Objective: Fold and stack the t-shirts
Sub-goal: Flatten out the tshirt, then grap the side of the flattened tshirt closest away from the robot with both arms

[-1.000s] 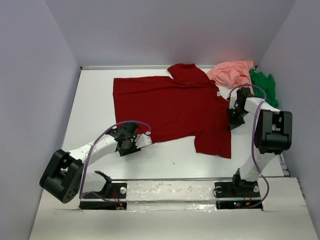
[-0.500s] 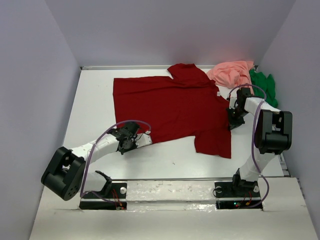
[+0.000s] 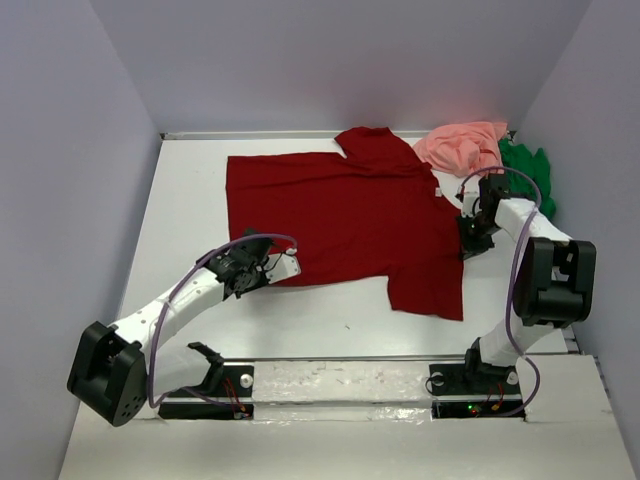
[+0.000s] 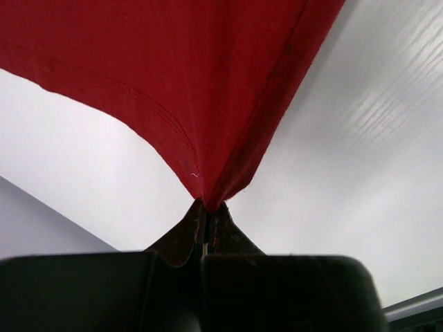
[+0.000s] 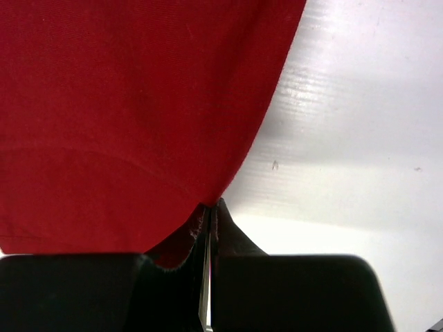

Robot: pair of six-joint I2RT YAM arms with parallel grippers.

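T-shirts, top view: dark red t-shirt [image 3: 340, 215] spread open across the middle of the white tabletop [image 3: 190, 220], collar toward the right; salmon pink t-shirt [image 3: 462, 145] bunched at the far right, touching the red cloth; bright green t-shirt [image 3: 528, 170] crumpled just right of the pink one, by the right wall.
Left tool, top view: left tool [image 3: 283, 268] at the near left corner of the dark red t-shirt, clamped on the hem there; arm stretched low from the near left.
Right tool, top view: right tool [image 3: 467, 243] at the right edge of the dark red t-shirt, closed against the cloth; arm bent up and over from its base at the near right.
Cloth, left wrist view: dark red t-shirt [image 4: 173, 69] filling the upper part, stitched hem curving down on the left, corner drawn into a narrow point.
Grip, left wrist view: left tool [image 4: 205, 218] pinched tight on that point, dark tips pressed together; tabletop [image 4: 360, 173] showing on both sides.
Cloth, right wrist view: dark red t-shirt [image 5: 124, 104] covering the upper left, edge running diagonally down to the tips.
Grip, right wrist view: right tool [image 5: 210, 214] shut on the cloth edge, a fold of red caught between the tips; tabletop [image 5: 346, 138] bright on the right.
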